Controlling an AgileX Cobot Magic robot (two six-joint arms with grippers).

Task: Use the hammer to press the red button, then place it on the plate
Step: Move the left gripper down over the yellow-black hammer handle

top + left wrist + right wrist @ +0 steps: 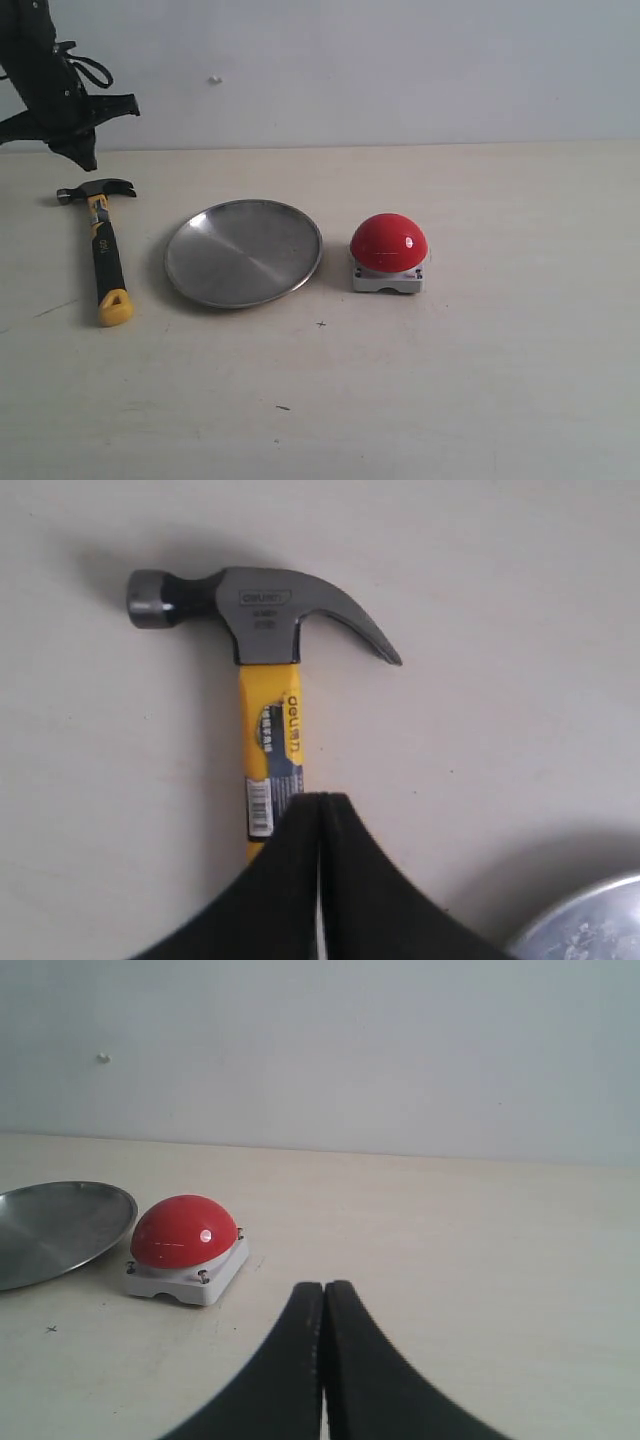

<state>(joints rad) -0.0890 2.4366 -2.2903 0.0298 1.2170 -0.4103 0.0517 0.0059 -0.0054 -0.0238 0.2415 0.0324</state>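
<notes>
The hammer (104, 245) lies flat on the table at the left, dark head toward the wall, yellow looped tip toward the front. In the left wrist view the hammer (262, 670) lies below my left gripper (320, 798), which hangs above its handle, shut and empty. That left gripper (78, 150) hovers above and just in front of the hammer head. The silver plate (243, 252) rests in the middle, and the red button (388, 243) on its grey base stands just to its right. My right gripper (324, 1286) is shut and empty, high over the table, apart from the red button (184, 1232).
A pale wall (360, 70) closes the back of the table. The plate's rim (590, 920) shows at a corner of the left wrist view, and the plate (60, 1225) appears beside the button in the right wrist view. The right arm does not show in the exterior view.
</notes>
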